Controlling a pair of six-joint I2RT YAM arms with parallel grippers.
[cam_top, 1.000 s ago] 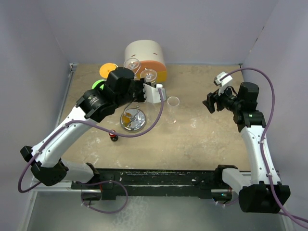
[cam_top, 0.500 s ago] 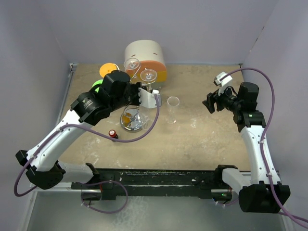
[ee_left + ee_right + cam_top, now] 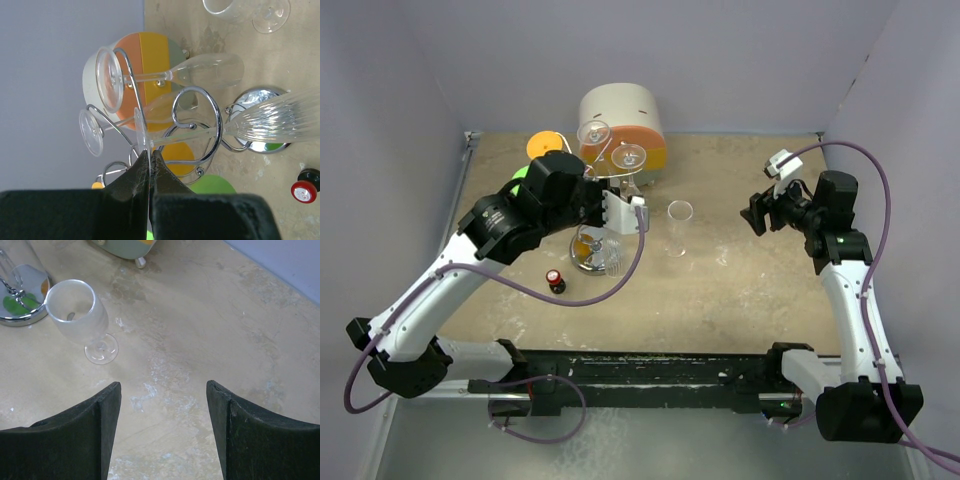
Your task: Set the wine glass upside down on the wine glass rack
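1. Lavender walls close in a tan, scuffed tabletop [image 3: 740, 290] with pale powdery smears near its middle.
2. Just left of the table's centre stands the wine glass rack [image 3: 257, 97], just in front of a white-and-orange drum [image 3: 620, 112]. Two other glasses hang from its scroll arms.
3. The left gripper [image 3: 150, 162] has its fingers pressed together on the thin edge of the foot of the wine glass [image 3: 270, 120]. The stem lies across one scroll and the ribbed bowl reaches toward the rack's shiny base. I cannot tell whether the stem sits in the scroll.
4. The right gripper [image 3: 164, 430] hangs over the right side of the table, fingers wide apart and empty. A frosted glass [image 3: 75, 310] stands upright between the arms.
5. Likely risks:
   - The pinch on the foot's rim is slim, so the glass could pivot or slip out.
   - Letting go before the foot catches on the wire would drop the bowl onto the base.
   - A sideways nudge could knock the hanging glasses or tip the rack.
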